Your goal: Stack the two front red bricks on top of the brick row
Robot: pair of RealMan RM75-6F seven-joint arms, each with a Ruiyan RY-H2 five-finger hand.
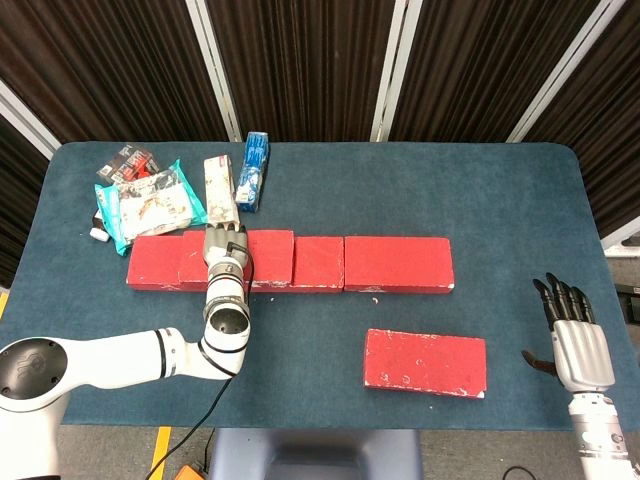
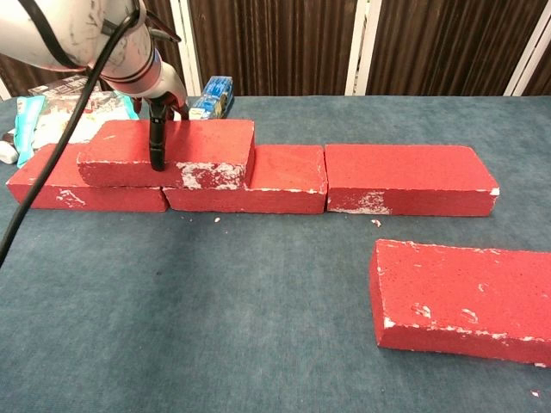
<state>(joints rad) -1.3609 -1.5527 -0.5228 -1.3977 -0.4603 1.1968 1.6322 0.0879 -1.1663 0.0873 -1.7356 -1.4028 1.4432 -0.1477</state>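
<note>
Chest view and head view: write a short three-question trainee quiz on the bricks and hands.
1. True or false: the left hand grips the stacked brick.
2. Where does the loose brick lie? A on the brick row; B on the table, in front of the row; C among the snack packets.
3. Fill in: the right hand holds ____.

Key: 1 true; 2 B; 3 nothing.

The head view looks steeply down over the whole table (image 1: 520, 180); the chest view faces low across its brick row (image 2: 396, 181).
</note>
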